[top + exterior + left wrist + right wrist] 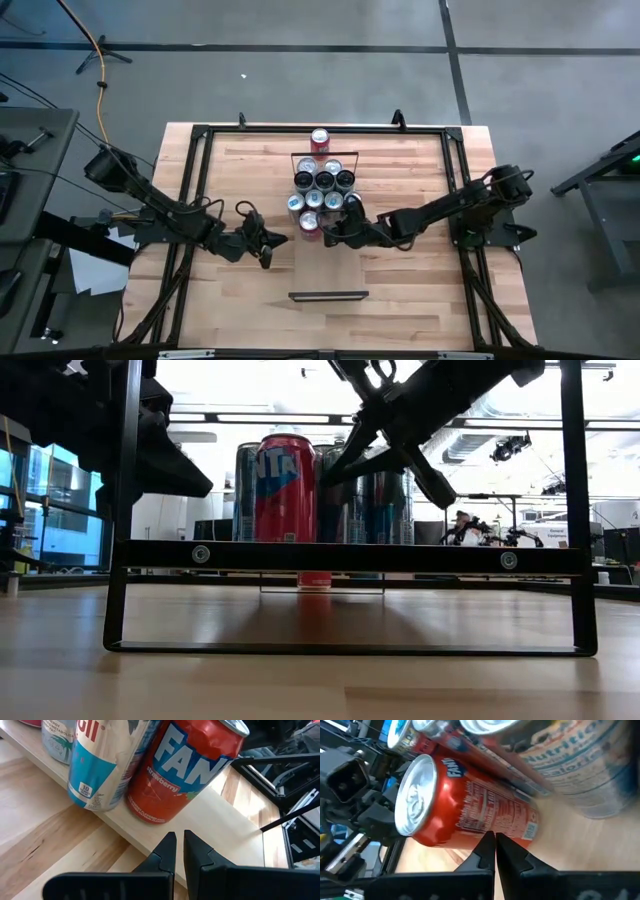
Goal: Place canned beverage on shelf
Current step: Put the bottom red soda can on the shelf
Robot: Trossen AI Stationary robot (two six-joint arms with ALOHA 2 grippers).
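Right gripper (pixel 495 840) closed, nosing red can (pixel 465 802).

High view: straight down, far above, whole table around shelf (pixel 328 262). Low view: tabletop level, facing along shelf (pixel 350 557). Both wrist views: very close to red Fanta can (pixel 187 767) (pixel 470 807) from opposite sides; all views share it.

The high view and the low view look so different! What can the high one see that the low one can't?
Only the high view shows the whole table and a lone red can behind the cluster. Only the low view shows the room behind with a person, and the can sides. Both show the red Fanta can at the front and the right gripper next to it.
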